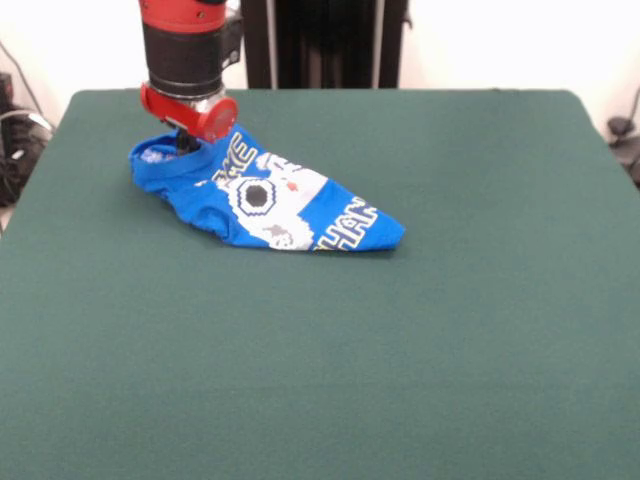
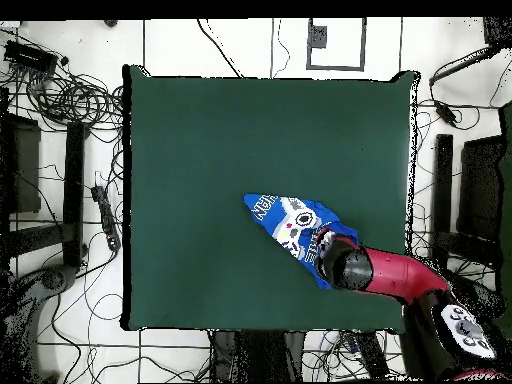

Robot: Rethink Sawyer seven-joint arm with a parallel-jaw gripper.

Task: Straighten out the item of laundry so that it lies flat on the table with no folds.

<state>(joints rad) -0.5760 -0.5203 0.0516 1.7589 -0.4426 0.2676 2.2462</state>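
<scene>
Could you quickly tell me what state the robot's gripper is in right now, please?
Gripper: down at one end of the blue T-shirt on the table; it is shut, but whether it is gripping the cloth cannot be told.

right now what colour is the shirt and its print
Bright blue shirt, white-grey pixel print, yellow-outlined lettering; front view shows it best.

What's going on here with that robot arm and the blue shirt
A red and black robot arm has its gripper down on one end of a small bright blue T-shirt with a white-grey pixel print. The shirt lies bunched and folded into a tapering wedge on the dark green fabric table, not yet flat.
</scene>
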